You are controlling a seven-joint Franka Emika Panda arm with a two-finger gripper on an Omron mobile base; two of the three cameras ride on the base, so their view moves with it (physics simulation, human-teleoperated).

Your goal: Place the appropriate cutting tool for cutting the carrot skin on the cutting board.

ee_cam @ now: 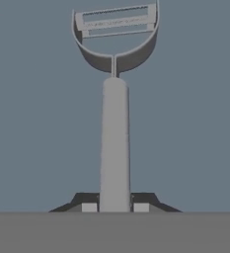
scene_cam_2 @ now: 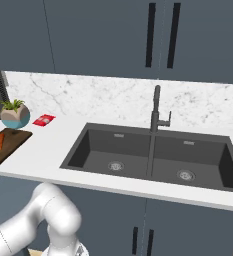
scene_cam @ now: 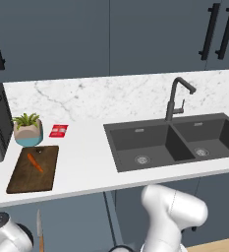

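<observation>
Pincer (ee_cam: 114,207) clamped narrow on peeler (ee_cam: 114,143) handle end — fingertips (ee_cam: 89,207) touch both sides. Peeler long axis runs straight out from pincer, rounded head far end.

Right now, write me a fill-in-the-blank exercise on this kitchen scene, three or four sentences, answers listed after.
1. The pincer is shut on the handle of the ____.
2. The carrot lies on the ____.
3. Behind the cutting board stands a small potted ____.
4. The faucet rises behind a dark sink with ____ basins.

Missing words: peeler; cutting board; plant; two
</observation>
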